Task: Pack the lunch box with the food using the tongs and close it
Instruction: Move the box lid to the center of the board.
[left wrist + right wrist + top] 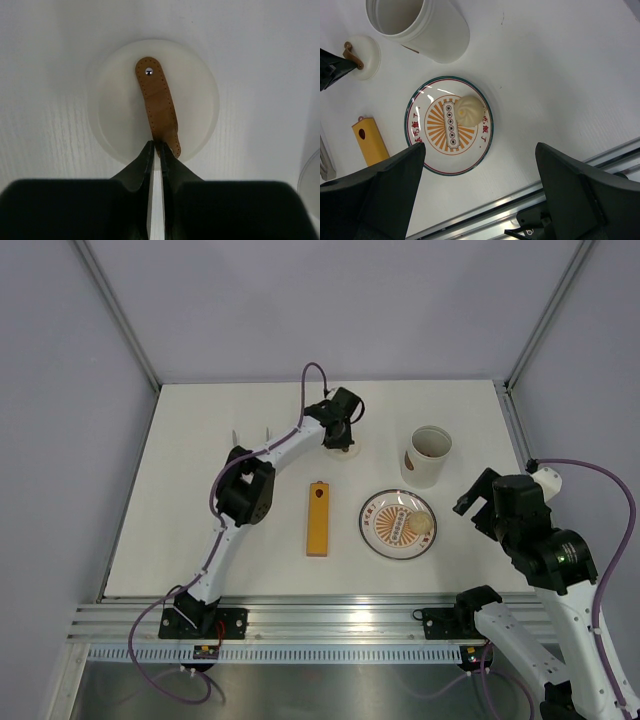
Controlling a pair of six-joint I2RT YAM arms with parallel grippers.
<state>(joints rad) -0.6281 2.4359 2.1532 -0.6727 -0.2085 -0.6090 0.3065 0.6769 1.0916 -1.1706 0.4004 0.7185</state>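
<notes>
From above, my left tool (pixel 340 440) is down at the far middle of the surface (pixel 200 540), on a round white lid (pixel 347 451). The box (pixel 428 455) stands upright and uncovered to its right, just beyond the plate (pixel 375 525), which carries one pale bun (pixel 415 525). An orange bar (pixel 317 518) lies left of the plate, and two thin tips of the tongs (pixel 236 437) poke out behind my left arm. My right tool (pixel 478 500) hangs off the plate's right side. In the left wrist view, my fingers (pixel 140 165) are closed on the free end of the lid's brown strap (pixel 157 100). In the right wrist view, my right tool is wide open above the plate, holding nothing. The box stands beyond it, with the lid to its left.
</notes>
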